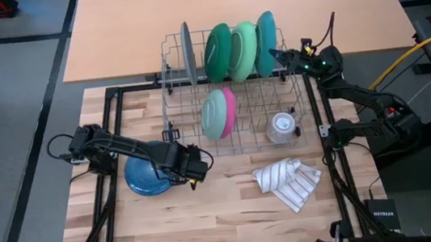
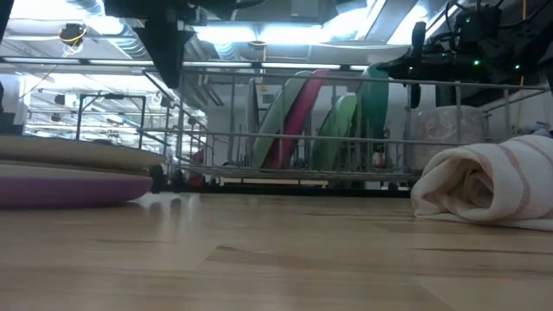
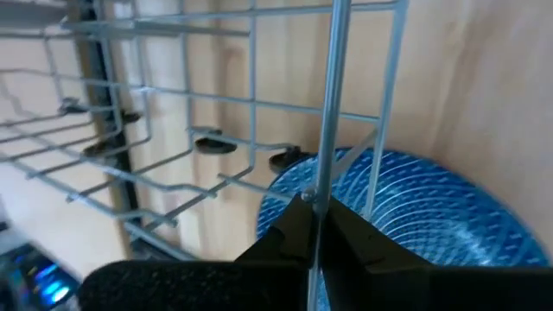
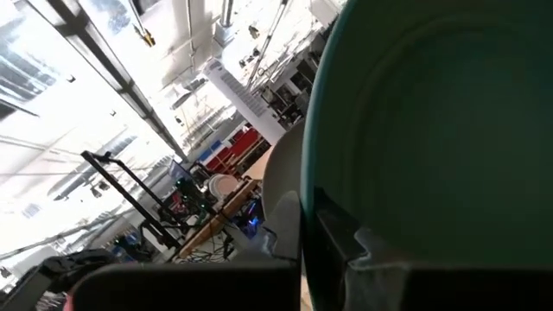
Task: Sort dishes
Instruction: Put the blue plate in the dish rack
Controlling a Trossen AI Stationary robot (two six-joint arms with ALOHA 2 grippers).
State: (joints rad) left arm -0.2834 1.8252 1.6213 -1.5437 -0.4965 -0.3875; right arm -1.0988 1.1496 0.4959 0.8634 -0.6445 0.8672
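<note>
A wire dish rack [image 1: 177, 101] stands at the table's far middle. Its back row holds a grey plate [image 1: 188, 52], a dark green dish [image 1: 217, 52], a light green dish [image 1: 242, 49] and a teal plate [image 1: 266, 40], all on edge. A light green and a pink dish [image 1: 219, 112] stand in the front row. A blue plate [image 1: 145, 179] lies flat on the table, left of the rack. My left gripper [image 1: 198, 170] is shut by the plate's right side, close to the rack's front edge. My right gripper [image 1: 279, 53] is shut on the teal plate. My left gripper [image 3: 311, 226] hangs over the blue plate [image 3: 432, 216], pointing steeply down. A rack wire [image 3: 327, 130] runs in line with the seam between its fingers. I cannot tell whether it touches that wire. My right gripper [image 4: 309, 226] pinches the teal plate's rim [image 4: 309, 186] between its two fingers, near the top on the plate's right side. It comes about level from the table's right. The plate stands upright with its lower part [image 2: 373, 147] down among the rack's wires.
A clear glass cup [image 1: 283, 126] sits in the rack's front right corner. A white striped cloth [image 1: 288, 183] lies crumpled on the table in front of the rack. Flat dishes [image 2: 69, 177] show at the low view's left edge.
</note>
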